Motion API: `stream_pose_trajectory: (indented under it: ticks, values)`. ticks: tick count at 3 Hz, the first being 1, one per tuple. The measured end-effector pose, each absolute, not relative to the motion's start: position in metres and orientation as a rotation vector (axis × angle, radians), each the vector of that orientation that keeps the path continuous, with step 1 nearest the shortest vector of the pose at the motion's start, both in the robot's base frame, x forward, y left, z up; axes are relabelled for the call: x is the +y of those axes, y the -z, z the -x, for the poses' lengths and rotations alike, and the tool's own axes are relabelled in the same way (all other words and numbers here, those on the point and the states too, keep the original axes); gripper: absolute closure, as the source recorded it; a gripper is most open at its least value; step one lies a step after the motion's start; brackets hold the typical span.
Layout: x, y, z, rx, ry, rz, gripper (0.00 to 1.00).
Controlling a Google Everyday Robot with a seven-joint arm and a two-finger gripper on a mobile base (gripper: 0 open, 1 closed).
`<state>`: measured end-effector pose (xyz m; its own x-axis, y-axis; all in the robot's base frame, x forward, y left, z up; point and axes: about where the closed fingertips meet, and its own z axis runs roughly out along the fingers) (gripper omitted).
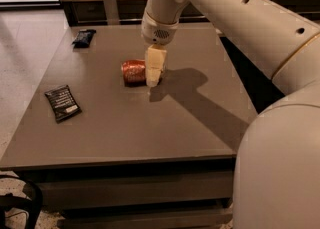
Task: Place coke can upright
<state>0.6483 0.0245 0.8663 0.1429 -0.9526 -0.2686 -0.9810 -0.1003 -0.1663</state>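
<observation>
The coke can (132, 71), orange-red with faint white markings, lies on its side near the middle of the grey table (125, 138). My gripper (153, 76) points straight down at the can's right end, its cream tip above the table surface and covering that end of the can. The can's left part shows clear of the gripper. The arm comes in from the upper right.
A flat dark snack packet (62, 103) lies near the table's left edge, and another dark packet (83, 37) at the far left corner. The arm's large pale link (280, 168) fills the right foreground. A dark cabinet stands behind the table.
</observation>
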Motion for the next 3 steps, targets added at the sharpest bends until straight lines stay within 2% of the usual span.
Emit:
stream_pose_trajectory:
  ticks: [3]
  values:
    - [0.051, -0.838, -0.641, 1.943, -0.146, 2.178, 0.0]
